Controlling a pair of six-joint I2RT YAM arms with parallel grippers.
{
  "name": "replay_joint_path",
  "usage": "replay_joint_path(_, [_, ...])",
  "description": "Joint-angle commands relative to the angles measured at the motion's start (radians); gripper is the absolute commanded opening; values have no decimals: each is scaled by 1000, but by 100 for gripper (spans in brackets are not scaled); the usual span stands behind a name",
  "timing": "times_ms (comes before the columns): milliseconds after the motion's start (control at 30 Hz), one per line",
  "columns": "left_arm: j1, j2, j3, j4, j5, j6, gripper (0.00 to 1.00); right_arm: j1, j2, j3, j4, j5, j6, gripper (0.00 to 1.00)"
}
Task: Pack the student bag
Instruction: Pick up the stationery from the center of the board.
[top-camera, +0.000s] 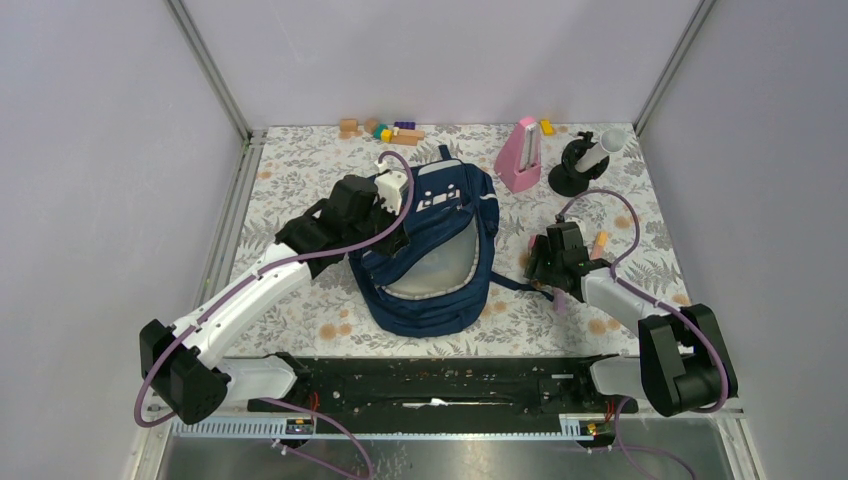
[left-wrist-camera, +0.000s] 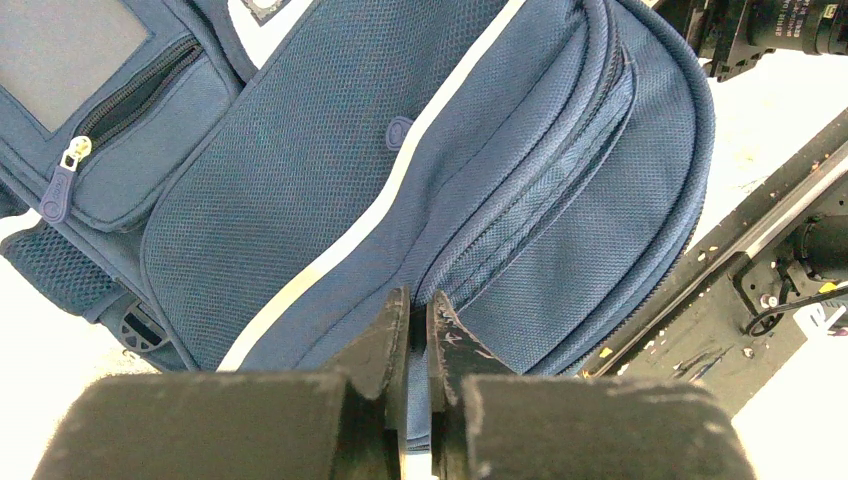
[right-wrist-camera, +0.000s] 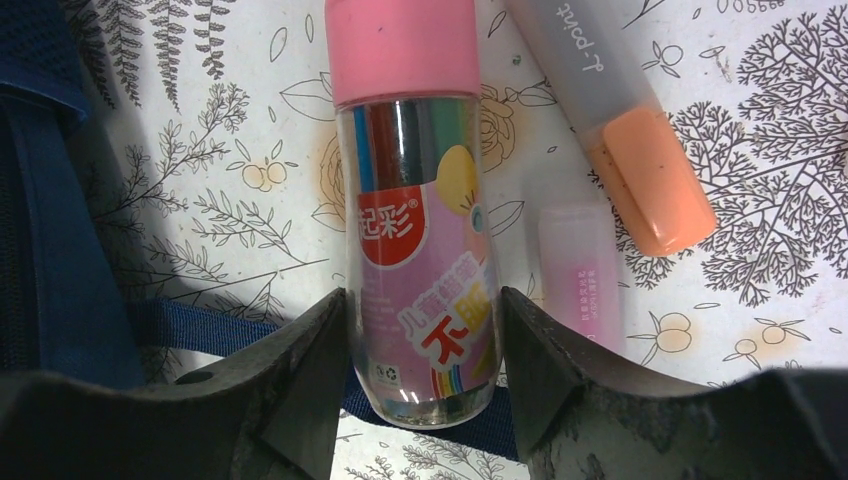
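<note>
The student bag (top-camera: 430, 260) lies in the middle of the table, navy with white stripes, its main compartment gaping to show grey lining. My left gripper (top-camera: 400, 215) is at the bag's far left side and, in the left wrist view, that gripper (left-wrist-camera: 420, 300) is shut on a fold of the bag (left-wrist-camera: 330, 170) fabric. To the right of the bag, my right gripper (top-camera: 548, 265) is low over the table. Seen from the right wrist, the gripper (right-wrist-camera: 422, 310) has a finger against each side of a clear tube of markers (right-wrist-camera: 415, 220) with a pink cap, which lies across a blue bag strap (right-wrist-camera: 190, 325).
An orange-capped grey highlighter (right-wrist-camera: 640, 170) and a small pink stick (right-wrist-camera: 580, 270) lie just right of the tube. At the back stand a pink metronome (top-camera: 520, 155), a black stand with a white tube (top-camera: 583, 165) and several wooden blocks (top-camera: 385, 130).
</note>
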Motion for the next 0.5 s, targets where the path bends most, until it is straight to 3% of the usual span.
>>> replay_joint_path(0, [8,-33,21,48,29,-32,0,-5,-45,1,36,-4,-5,27])
replay_joint_path(167, [8,-34,22,48,27,-31,0,-4,-176,-67,109,-34,-25,0])
replay_joint_path(467, [8,-44,33,29,-5,-3,0,-3,-389,-15,-52,-187,-102,0])
